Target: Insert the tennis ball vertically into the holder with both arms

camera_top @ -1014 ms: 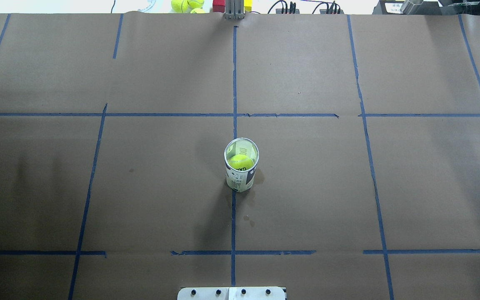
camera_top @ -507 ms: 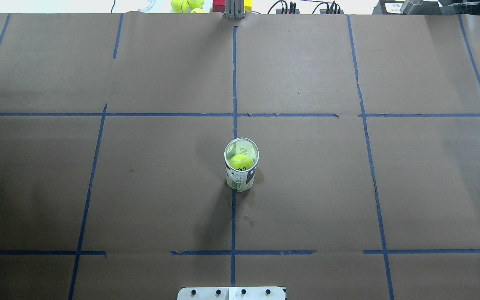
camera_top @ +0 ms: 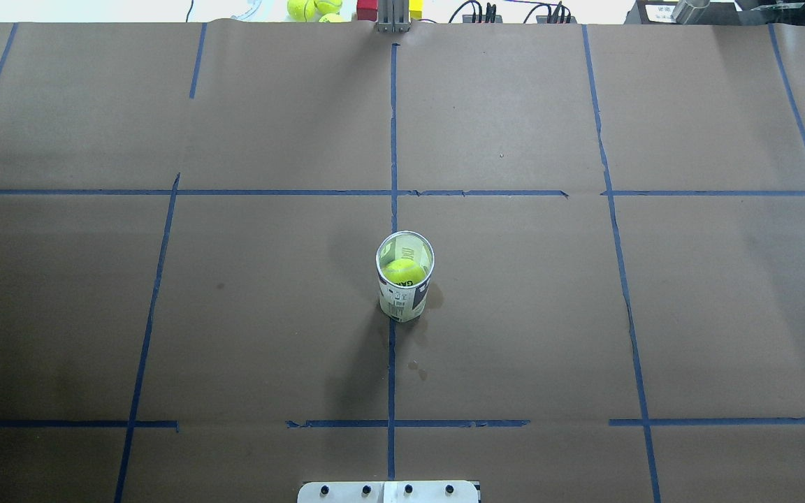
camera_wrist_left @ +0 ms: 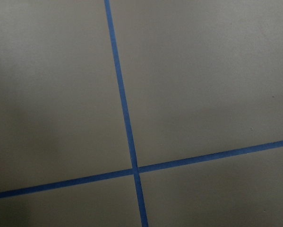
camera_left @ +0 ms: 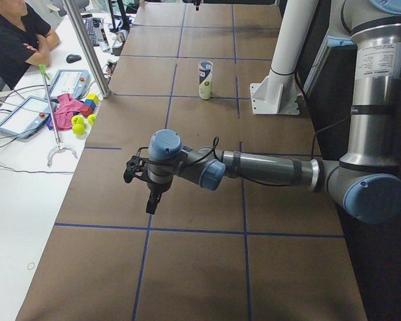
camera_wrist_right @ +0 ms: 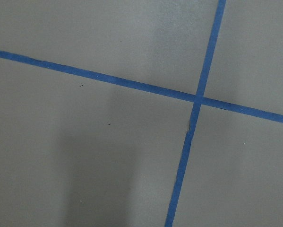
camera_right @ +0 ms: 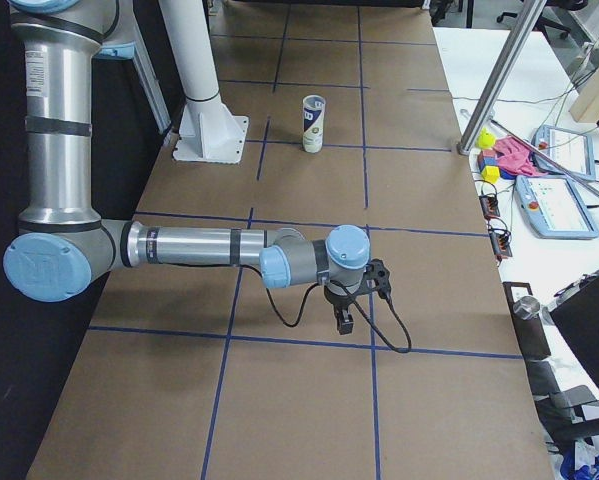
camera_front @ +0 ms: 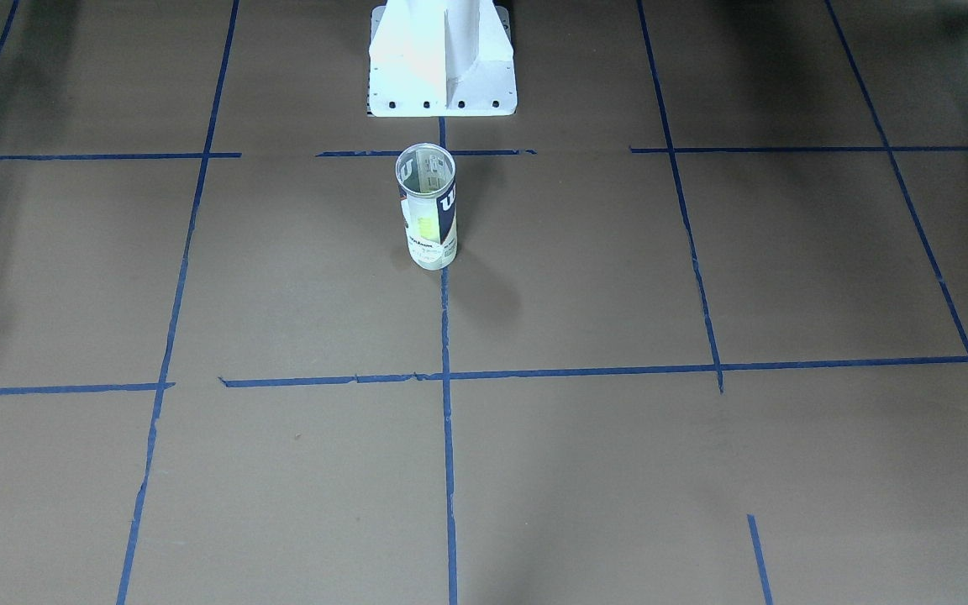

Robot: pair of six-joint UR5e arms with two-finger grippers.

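The Wilson tennis-ball can [camera_top: 402,297] stands upright on the centre tape line [camera_top: 391,363] of the brown-papered table [camera_top: 514,314], a little in front of the white pedestal [camera_front: 442,59]. The tennis ball [camera_top: 403,271] sits low inside it, seen through the open mouth from overhead, so I judge the insertion itself done. The left arm [camera_left: 267,170] reaches out low over the table's left end and the right arm [camera_right: 189,245] over its right end, both well apart from the can. The left gripper [camera_left: 150,206] and the right gripper [camera_right: 344,320] point down at bare paper and seem to carry nothing. Only the side cameras catch them, but the jaws stand wide open. Each wrist camera shows just paper and crossed tape. What is left, as I see it, is to leave things undisturbed. Any further arm motion ought to run up and away along the outer ends, never across the middle. That tall, light can looks easy to tip with a brush from an elbow or cable, and a knock would roll the ball out. Spare tennis balls [camera_top: 301,8] lie beyond the far edge and need no attention.
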